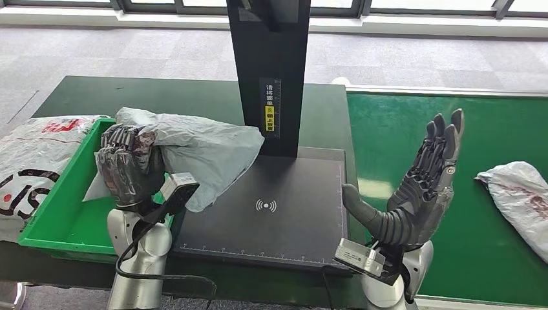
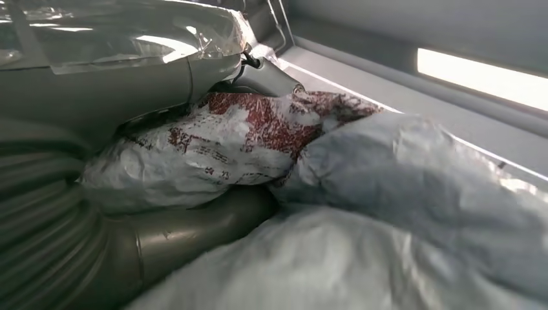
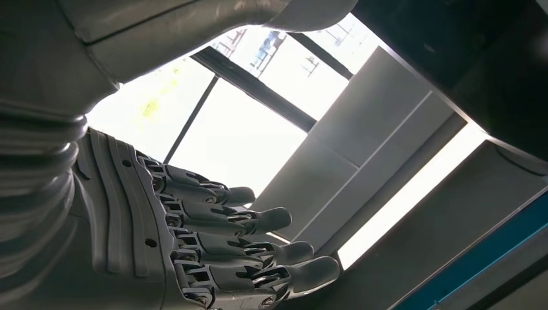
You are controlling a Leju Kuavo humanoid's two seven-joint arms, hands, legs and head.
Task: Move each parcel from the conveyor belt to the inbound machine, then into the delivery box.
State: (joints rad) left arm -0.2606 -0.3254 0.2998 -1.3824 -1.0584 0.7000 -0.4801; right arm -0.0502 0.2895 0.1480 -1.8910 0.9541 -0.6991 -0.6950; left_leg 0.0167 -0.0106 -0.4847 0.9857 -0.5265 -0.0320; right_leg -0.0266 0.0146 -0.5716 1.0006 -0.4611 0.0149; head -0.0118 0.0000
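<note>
Parcel [image 1: 194,152], grey, is hanging in my left hand [image 1: 129,165], fingers gripping it, over the green delivery box's [image 1: 48,223] edge beside the inbound machine [image 1: 271,206]. Box is empty. My right hand [image 1: 423,184] is standing open-fingered, holding nothing.

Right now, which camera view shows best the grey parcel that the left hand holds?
The head view: it shows the whole grey parcel in the left hand, between the green box and the scanner plate. The left wrist view shows its crumpled plastic close up, with red print. The right wrist view looks elsewhere.
</note>
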